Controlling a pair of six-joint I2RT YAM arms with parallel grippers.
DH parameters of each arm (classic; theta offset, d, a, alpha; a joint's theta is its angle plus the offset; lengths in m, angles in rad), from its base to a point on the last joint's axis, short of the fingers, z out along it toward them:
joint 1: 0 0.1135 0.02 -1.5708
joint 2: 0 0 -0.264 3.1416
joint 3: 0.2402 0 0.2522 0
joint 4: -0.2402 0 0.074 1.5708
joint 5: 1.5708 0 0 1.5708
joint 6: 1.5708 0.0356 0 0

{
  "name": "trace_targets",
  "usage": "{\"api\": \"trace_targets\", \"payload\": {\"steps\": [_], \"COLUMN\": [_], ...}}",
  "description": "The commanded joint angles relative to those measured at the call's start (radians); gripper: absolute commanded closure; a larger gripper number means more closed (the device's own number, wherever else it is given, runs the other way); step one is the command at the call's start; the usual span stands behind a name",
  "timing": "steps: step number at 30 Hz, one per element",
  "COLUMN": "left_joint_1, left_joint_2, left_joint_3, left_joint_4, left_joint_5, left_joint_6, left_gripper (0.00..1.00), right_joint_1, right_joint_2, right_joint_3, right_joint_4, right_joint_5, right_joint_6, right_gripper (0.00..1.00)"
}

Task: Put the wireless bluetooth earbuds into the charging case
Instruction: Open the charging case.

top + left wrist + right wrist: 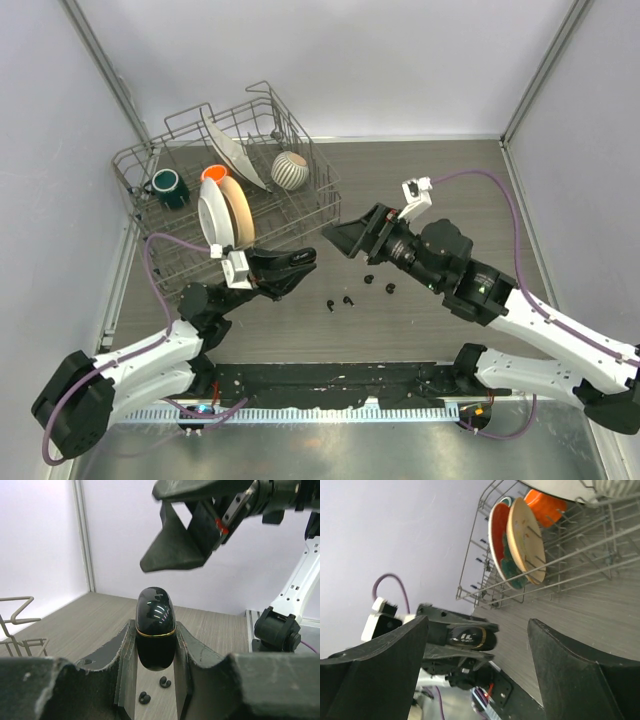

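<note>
My left gripper [300,263] is shut on the glossy black charging case [155,627], which has a thin gold seam, and holds it above the table with its rounded end sticking out past the fingertips. The case also shows in the right wrist view [470,638]. My right gripper [352,238] is open and empty, raised just right of the case and facing it. Several tiny black earbuds lie on the table below: two [329,304] [348,299] near the left gripper and two [368,278] [389,289] under the right one. Two of them show under the case in the left wrist view [144,697] [164,681].
A wire dish rack [150,158] stands at the back left with a green mug [167,187], plates [225,212], an orange cup [213,172] and a ribbed white bowl [290,170]. Grey walls close in the table on three sides.
</note>
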Motion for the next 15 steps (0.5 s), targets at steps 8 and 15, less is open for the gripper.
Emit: {"api": "trace_targets", "payload": {"steps": [8,15], "left_joint_1": [-0.004,-0.004], "left_joint_2": [0.041,0.028], "left_joint_3": [-0.009,0.010], "left_joint_4": [0.188,0.153], "left_joint_5": [-0.017,0.002], "left_joint_6": [0.038,0.052], "left_gripper": [1.00,1.00], "right_joint_1": [0.001,0.009], "right_joint_2": [0.136,0.151], "right_joint_3": [0.188,0.201], "right_joint_4": [-0.174,-0.216], "right_joint_5": [-0.295,-0.293], "right_joint_6": [-0.262,-0.285], "right_gripper": [0.18,0.21]}}
